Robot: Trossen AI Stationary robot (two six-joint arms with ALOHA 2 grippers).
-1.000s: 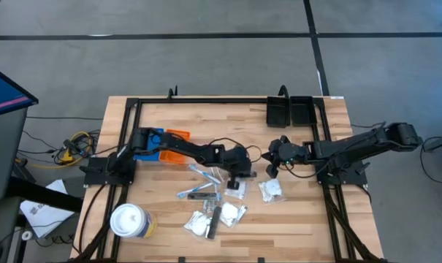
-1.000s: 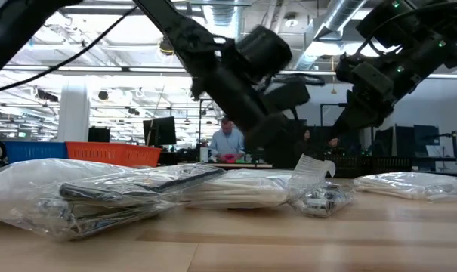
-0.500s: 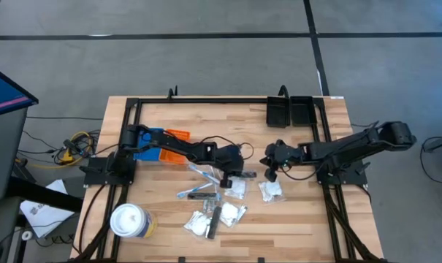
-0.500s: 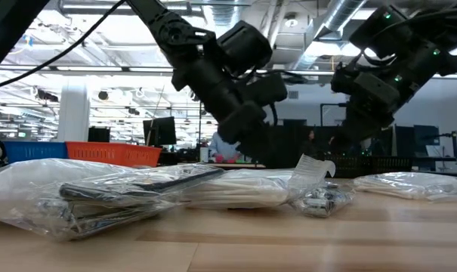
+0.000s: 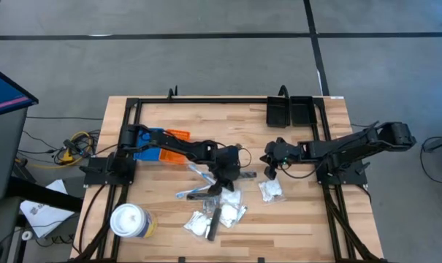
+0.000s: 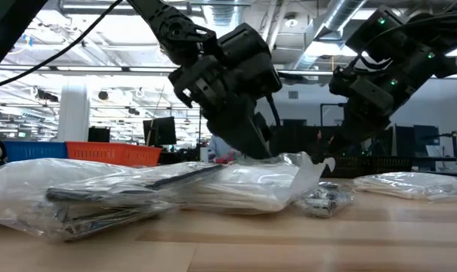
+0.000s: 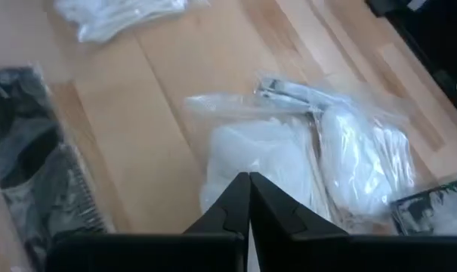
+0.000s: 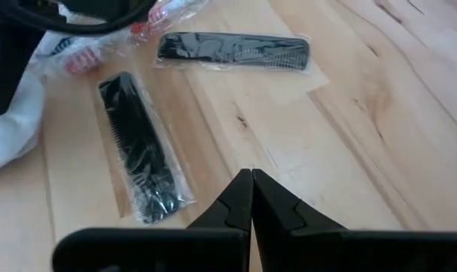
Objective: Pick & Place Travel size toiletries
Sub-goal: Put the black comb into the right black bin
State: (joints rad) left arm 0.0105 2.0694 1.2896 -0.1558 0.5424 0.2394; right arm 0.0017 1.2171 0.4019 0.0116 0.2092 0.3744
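Observation:
The travel size toiletries lie loose mid-table: clear packets with white contents (image 5: 272, 191), thin toothbrushes (image 5: 199, 174) and black combs in clear wrap (image 8: 141, 147). My left gripper (image 5: 224, 181) reaches in from the table's left, slanting down. It is shut on nothing, its tips at one clear packet (image 7: 273, 151). My right gripper (image 5: 269, 169) hangs shut above bare wood, just right of the pile. It touches nothing, and the two wrapped combs lie ahead of it. Another packet (image 6: 409, 183) rests flat on the table at the right. My left gripper has its shut fingertips on the near edge of the packet's clear film (image 7: 247, 162), coming slanting down from the table's left. The fingers themselves cover the exact spot. In the low view that end of the film (image 6: 292, 166) rises to the tips, while the packet itself stays on the table.
A big white lidded cup (image 5: 129, 220) stands at the near left. Blue and orange ribbed trays (image 5: 166, 139) sit under the left arm, and black bins (image 5: 292, 111) stand at the far right. A black frame rail (image 5: 206, 101) runs round the tabletop.
My left gripper has gone toward the table's left and a little toward its near edge, turning its wrist as it went and staying shut. The packet under it has been nudged along the table. The packet has stayed down.

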